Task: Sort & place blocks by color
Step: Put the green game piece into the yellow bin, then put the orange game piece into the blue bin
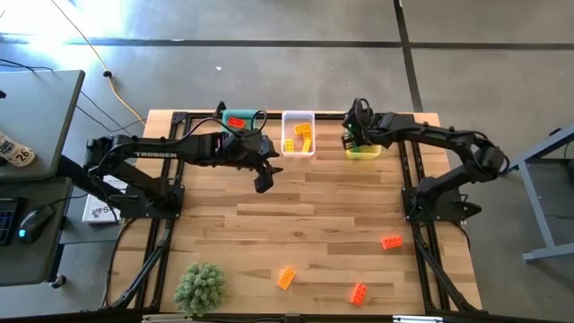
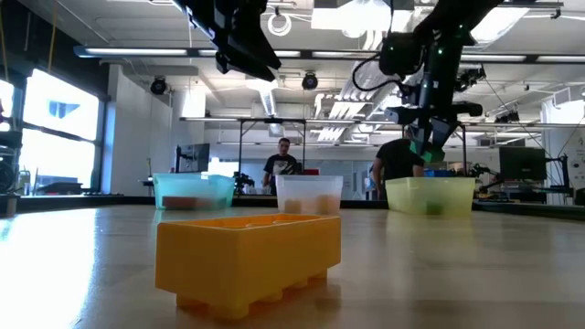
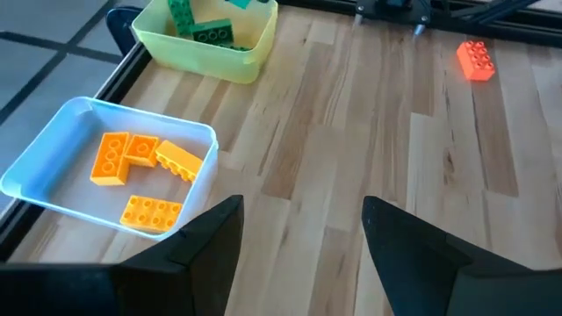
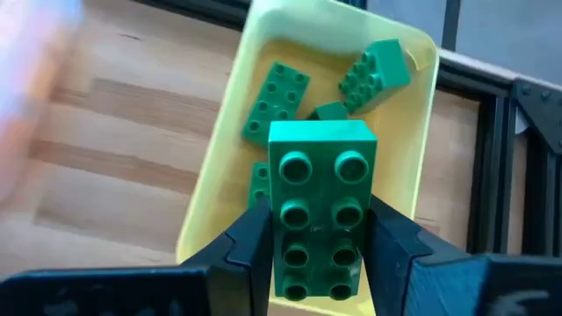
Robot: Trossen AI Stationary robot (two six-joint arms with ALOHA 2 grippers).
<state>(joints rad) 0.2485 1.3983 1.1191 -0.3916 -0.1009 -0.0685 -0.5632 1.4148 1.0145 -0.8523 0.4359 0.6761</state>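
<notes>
Right wrist view: right gripper pinches green block directly above yellow bin holding green blocks. Left gripper spread, empty, beside clear bin of yellow-orange blocks.

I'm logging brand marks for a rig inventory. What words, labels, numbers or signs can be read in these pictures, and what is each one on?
"TROSSEN": white letters along the dark left robot arm, in the high view.
"26": possibly, on a round white tag on the grey side desk; too small to be sure.
White printed sheet beside the left arm's base: print too small to read.
Studded plastic blocks and bins: no readable text.
</notes>
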